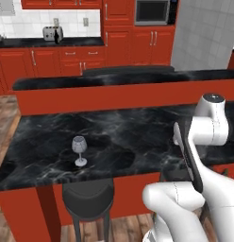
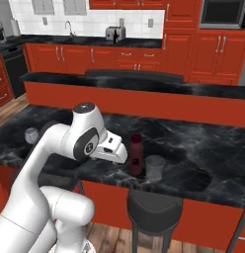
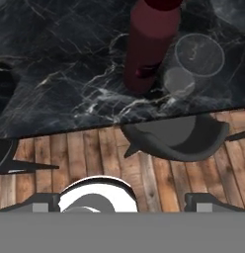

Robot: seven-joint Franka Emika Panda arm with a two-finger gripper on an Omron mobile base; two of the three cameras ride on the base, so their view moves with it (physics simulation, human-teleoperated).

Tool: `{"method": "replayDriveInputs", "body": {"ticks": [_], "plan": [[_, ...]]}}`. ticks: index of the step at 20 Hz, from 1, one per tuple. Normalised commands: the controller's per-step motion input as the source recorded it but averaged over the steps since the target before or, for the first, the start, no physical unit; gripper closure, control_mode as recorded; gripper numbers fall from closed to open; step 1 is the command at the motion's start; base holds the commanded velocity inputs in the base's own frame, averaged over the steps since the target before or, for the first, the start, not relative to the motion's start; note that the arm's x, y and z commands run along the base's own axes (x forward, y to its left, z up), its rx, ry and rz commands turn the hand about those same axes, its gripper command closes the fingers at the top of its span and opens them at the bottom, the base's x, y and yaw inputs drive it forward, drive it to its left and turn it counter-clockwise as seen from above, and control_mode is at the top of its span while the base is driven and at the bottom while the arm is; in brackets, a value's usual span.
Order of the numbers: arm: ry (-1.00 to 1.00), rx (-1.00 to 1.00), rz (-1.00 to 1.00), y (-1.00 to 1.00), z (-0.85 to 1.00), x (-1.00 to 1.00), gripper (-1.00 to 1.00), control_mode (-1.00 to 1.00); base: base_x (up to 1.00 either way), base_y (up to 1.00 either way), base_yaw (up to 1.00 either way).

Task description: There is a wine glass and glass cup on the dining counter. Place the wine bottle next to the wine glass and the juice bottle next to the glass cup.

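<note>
One wine glass, upright on the dining counter, toward its left end in the left base view and well apart from everything else; in the right base view it's a pale blur at the far left edge. One juice bottle, maroon, upright near the counter's front edge. One glass cup, grey tumbler, upright just beside the bottle on its right; whether they touch, can't tell. Hand view has the same pair from above: bottle with the cup close to its right, both near the counter's edge.

Two dark bar stools: one under the wine glass, one under the bottle and cup, that second one also in the hand view over the wood floor.

Arm: elbow joint raised above the counter, forearm running toward the bottle, hand ending just left of it in the right base view. Pincer spread wide, tips at the bottom corners of the hand view, nothing between them, hanging over the floor off the counter's front edge, clear of the bottle.

One toaster on the back wall counter.
</note>
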Motion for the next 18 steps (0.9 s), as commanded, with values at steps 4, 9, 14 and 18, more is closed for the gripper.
{"method": "replayDriveInputs", "body": {"ticks": [4, 9, 14, 18], "plan": [[0.0, 0.0, 0.0, 0.0, 0.0, 0.0, -1.0, 1.0, -0.6, 0.09, 0.01], [0.0, 0.0, 0.0, 0.0, 0.0, 0.0, -1.0, 1.0, -0.64, 0.22, 0.19], [0.0, 0.0, 0.0, 0.0, 0.0, 0.0, -1.0, 1.0, -0.12, 0.66, 0.4], [0.0, 0.0, 0.0, 0.0, 0.0, 0.0, -1.0, 1.0, 0.0, 0.36, 0.76]]}}
